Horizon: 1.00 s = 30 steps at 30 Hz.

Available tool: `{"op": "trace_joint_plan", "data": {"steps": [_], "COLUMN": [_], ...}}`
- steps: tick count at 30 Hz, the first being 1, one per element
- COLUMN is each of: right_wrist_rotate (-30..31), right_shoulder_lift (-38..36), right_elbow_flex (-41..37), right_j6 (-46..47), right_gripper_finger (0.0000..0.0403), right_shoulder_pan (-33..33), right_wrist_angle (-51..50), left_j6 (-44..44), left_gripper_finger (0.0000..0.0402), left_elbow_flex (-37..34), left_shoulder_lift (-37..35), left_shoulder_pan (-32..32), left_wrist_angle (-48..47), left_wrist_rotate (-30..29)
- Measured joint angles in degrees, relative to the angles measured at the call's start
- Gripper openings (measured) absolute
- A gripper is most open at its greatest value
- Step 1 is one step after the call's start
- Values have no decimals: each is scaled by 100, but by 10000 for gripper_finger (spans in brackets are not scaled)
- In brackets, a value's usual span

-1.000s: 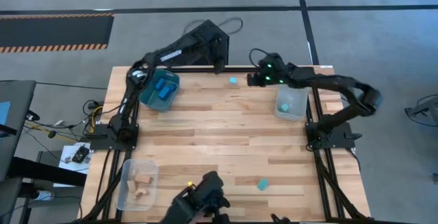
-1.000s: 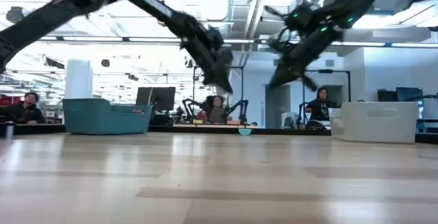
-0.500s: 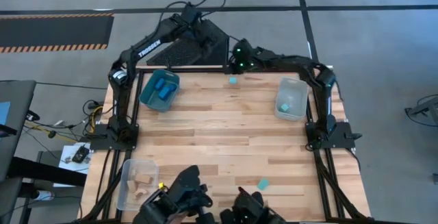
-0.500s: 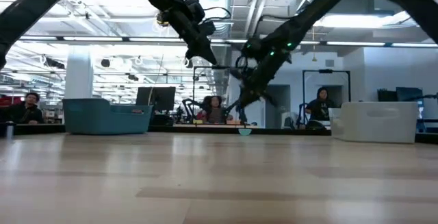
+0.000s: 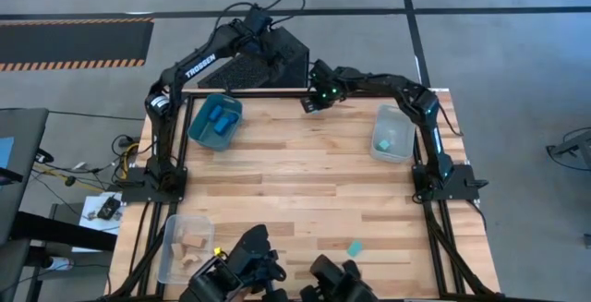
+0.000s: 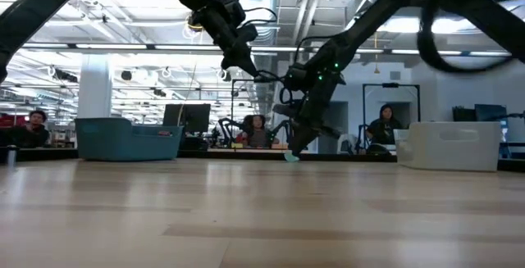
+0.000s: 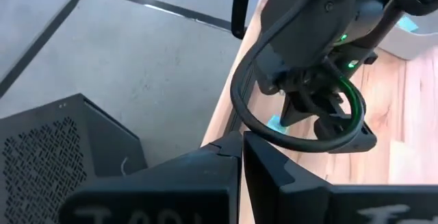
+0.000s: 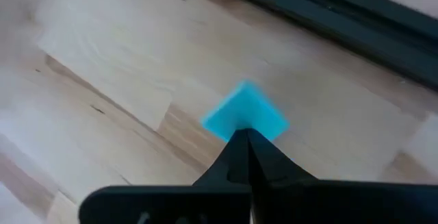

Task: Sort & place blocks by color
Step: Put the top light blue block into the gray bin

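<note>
A light cyan block (image 8: 243,111) lies on the wooden table close to its far edge. My right gripper (image 8: 245,138) is shut and slants down with its tips at this block's near corner; the low view shows the tips (image 6: 292,150) just over the block (image 6: 292,158). My left gripper (image 7: 241,142) is shut on nothing, raised beyond the far edge (image 5: 277,54) above a black box. Dark blue blocks (image 5: 220,122) lie in the teal bin. Another cyan block (image 5: 354,247) lies near the front edge. My right gripper's shut fingertips (image 8: 248,147) come from above, slanting down, at the near corner (image 8: 239,129) of the cyan block, which lies flat on the table. Whether the tips touch it cannot be told.
A clear bin (image 5: 393,136) at the far right holds a cyan block. Another clear bin (image 5: 174,247) at the near left holds tan blocks. A black perforated box (image 5: 268,66) stands behind the far edge. The table's frame rail runs close behind the block.
My right gripper has gone from beside the right bin toward the table's left along the far edge, tipped more steeply down and sunk to the cyan block. My left gripper has risen from low over the far edge and swung out beyond it. The block has not moved.
</note>
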Motion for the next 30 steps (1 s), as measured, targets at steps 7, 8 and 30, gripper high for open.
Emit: {"op": "trace_joint_plan", "data": {"steps": [7, 8, 30], "right_wrist_rotate": [-237, -360, 232], "right_shoulder_lift": [55, -4, -1274], "right_elbow_flex": [13, 3, -10], "right_j6": [-475, -564, -373], "right_gripper_finger": [2, 3, 6], "right_shoulder_pan": [189, 261, -124], "right_wrist_angle": [-780, -1003, -1148], "left_j6": [-104, -100, -1436], "left_gripper_finger": [0, 0, 173], "left_elbow_flex": [-1, -1, -3241], "left_shoulder_lift": [2, 4, 231], "left_shoulder_pan": [3, 3, -425], "left_wrist_angle": [-97, -148, 5138], "left_wrist_rotate": [12, 14, -162]}}
